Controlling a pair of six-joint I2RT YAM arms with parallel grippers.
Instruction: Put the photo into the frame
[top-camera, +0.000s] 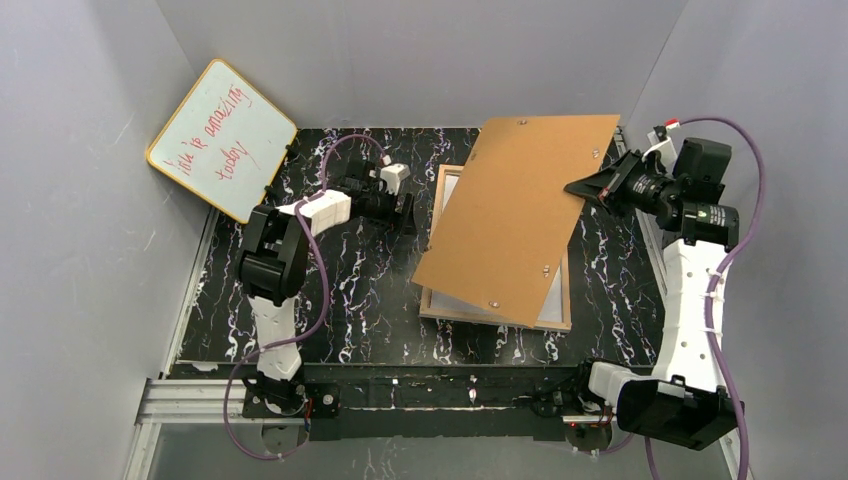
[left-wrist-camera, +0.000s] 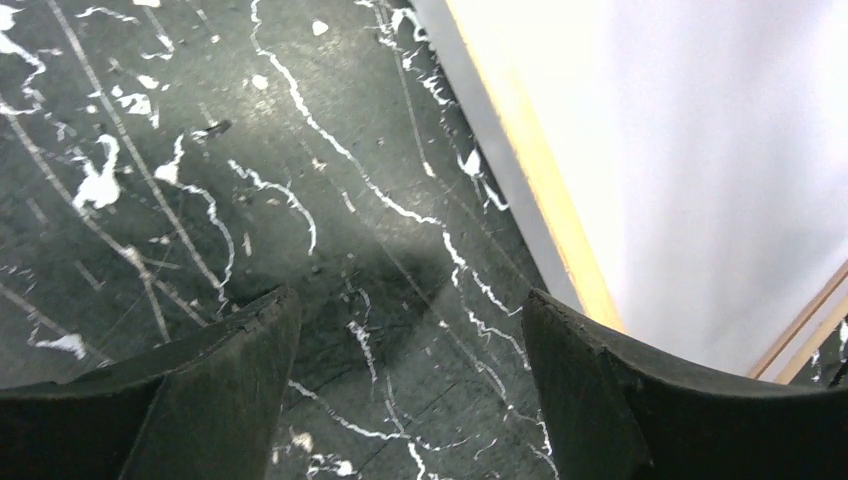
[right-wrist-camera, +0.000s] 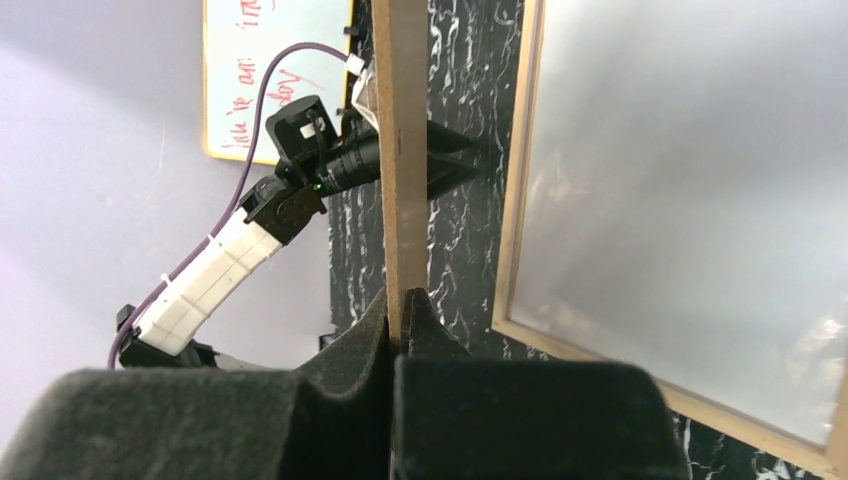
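The frame lies on the table with its tan wood back up. A white sheet fills its opening; I cannot tell if this is the photo's plain back, and no dark picture side shows. My right gripper is shut on the right edge of the brown backing board and holds it tilted above the frame. In the right wrist view the board stands edge-on between the fingers of the gripper, with the frame's rail beside it. My left gripper is open and empty just left of the frame's rail.
A yellow-rimmed whiteboard with red writing leans in the back left corner. Grey walls close in the black marbled table on three sides. The left arm shows beyond the board in the right wrist view.
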